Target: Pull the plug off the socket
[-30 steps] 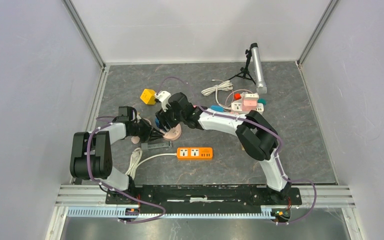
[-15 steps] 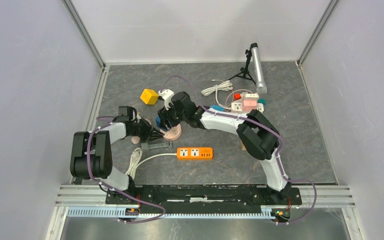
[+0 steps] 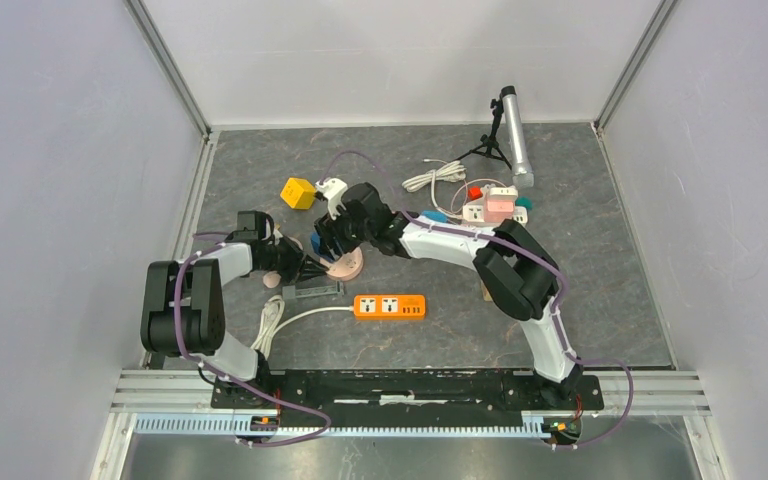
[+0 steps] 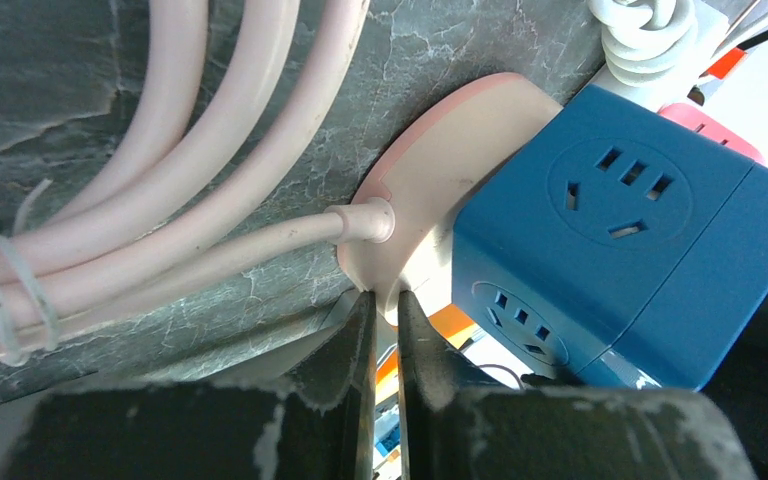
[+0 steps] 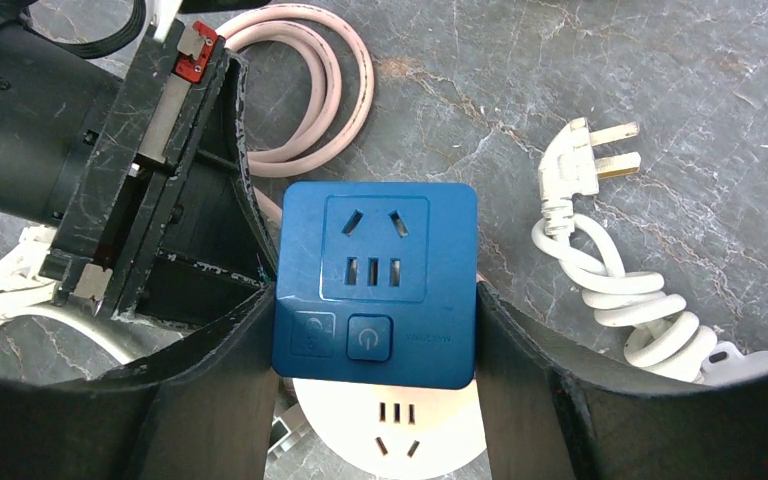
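Matt blue plastic socket cube [image 5: 375,285], smooth pale-pink plastic cable [image 4: 210,110], grey marbled stone-look tabletop [image 5: 560,70]

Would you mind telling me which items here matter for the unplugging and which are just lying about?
Part of the job: blue cube plug; round pink socket; left fingers pinching the socket's rim; right fingers clamping the cube.
Lying about: orange power strip; yellow cube; white plug lead; pink-and-white strip; tripod lamp.
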{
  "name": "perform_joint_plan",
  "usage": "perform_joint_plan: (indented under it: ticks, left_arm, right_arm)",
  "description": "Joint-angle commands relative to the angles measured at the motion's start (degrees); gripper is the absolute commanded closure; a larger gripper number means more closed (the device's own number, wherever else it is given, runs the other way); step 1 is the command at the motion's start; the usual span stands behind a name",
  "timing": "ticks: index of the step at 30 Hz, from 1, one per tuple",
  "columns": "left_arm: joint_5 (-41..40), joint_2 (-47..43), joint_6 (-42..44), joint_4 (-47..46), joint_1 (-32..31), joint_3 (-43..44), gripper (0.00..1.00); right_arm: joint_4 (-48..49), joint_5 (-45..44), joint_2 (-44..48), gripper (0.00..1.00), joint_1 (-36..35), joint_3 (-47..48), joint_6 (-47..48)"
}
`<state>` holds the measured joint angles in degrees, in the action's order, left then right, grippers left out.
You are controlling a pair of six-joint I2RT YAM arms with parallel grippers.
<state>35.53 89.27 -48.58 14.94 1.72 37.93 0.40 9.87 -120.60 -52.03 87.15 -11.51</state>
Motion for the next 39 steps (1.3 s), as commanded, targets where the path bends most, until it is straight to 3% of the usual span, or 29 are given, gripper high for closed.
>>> perform_joint_plan:
  ticks: [1,6,12,16,23,39]
  left_arm:
    - [-11.45,3.46,3.67,3.78,-1.01,-1.7,0.89]
    - [-11.7,3.26,3.83,4.28,-1.01,-1.39,0.89]
    - [-11.96,3.45,3.75,4.56,-2.77,-0.97,0.89]
    - [-12.57,3.45,4.1,5.35,-2.85,-0.82,0.9]
    - [-12.68,3.18,4.28,5.54,-2.86,-1.03,0.9]
    - [-13.91,3.01,4.37,6.86,-3.03,-0.03,0.89]
  right_arm:
    - [5.87,8.66,3.53,1.0,-2.14,3.55,-6.24]
    - [13.05,13.91,4.45,1.0,0.49,0.97,-14.76]
    - [2.03,3.54,3.02,1.0,-4.42,5.15,-0.31]
    - [1.79,1.68,4.4,1.0,-4.34,4.85,0.37]
    - [15.68,11.6,7.41,1.0,0.96,-3.12,-13.99]
    - [3.92,-2.28,5.1,1.0,-3.7,0.29,2.28]
